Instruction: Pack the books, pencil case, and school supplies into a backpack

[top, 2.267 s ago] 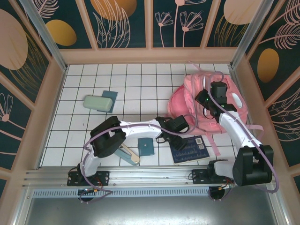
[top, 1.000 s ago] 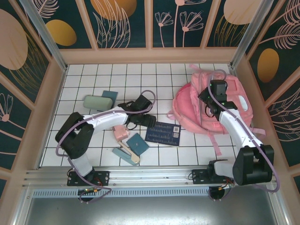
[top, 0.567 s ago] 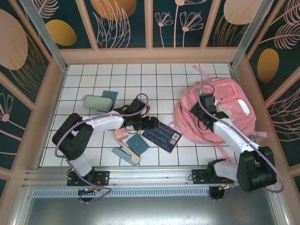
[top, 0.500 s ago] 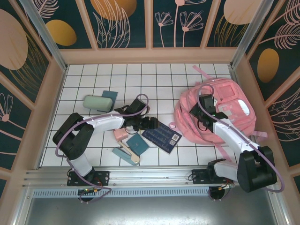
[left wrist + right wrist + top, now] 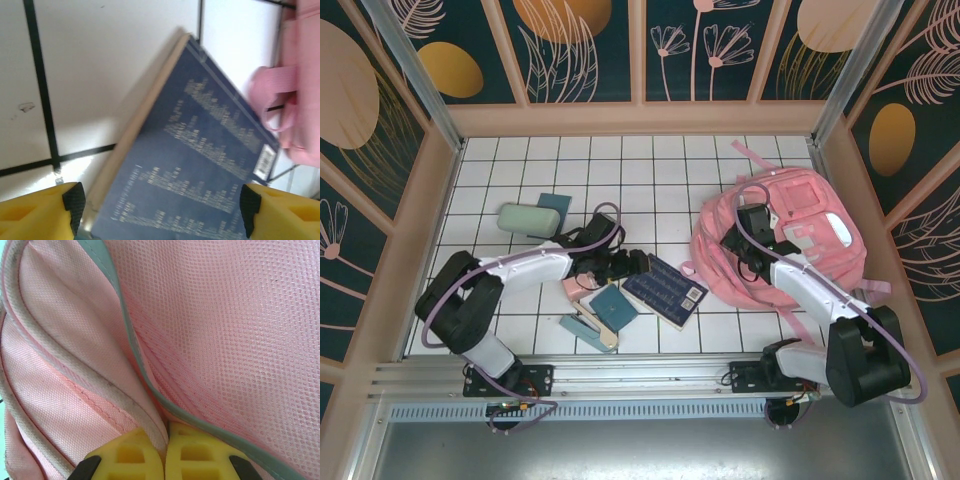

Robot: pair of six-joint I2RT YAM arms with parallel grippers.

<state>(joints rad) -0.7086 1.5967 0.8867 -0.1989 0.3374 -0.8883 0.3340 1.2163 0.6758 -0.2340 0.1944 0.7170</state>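
A navy book (image 5: pixel 666 290) with pale text lines lies tilted on the white tiles, left of the pink backpack (image 5: pixel 800 235). My left gripper (image 5: pixel 625 266) stands open at the book's left end. In the left wrist view its yellow fingertips (image 5: pixel 37 214) straddle the near end of the book (image 5: pixel 200 165), with the left gripper (image 5: pixel 160 212) low over the cover. My right gripper (image 5: pixel 744 246) is shut on the backpack's fabric edge. The right wrist view has the right gripper (image 5: pixel 166 440) pinching a seam of the backpack (image 5: pixel 230 315). The mint pencil case (image 5: pixel 527 220) lies at far left.
A pink squarish piece (image 5: pixel 576 287), a teal square (image 5: pixel 613 307) and a teal-and-cream stapler (image 5: pixel 586 331) lie near my left forearm. Another teal square (image 5: pixel 556 207) sits by the pencil case. A backpack strap (image 5: pixel 272 90) lies beside the book. Wooden walls (image 5: pixel 415 230) ring the tiles.
The book has turned from level to tilted. My left gripper has drawn back a fair way to the left. My right gripper has pulled the backpack's edge down, and the backpack has shifted and spread.
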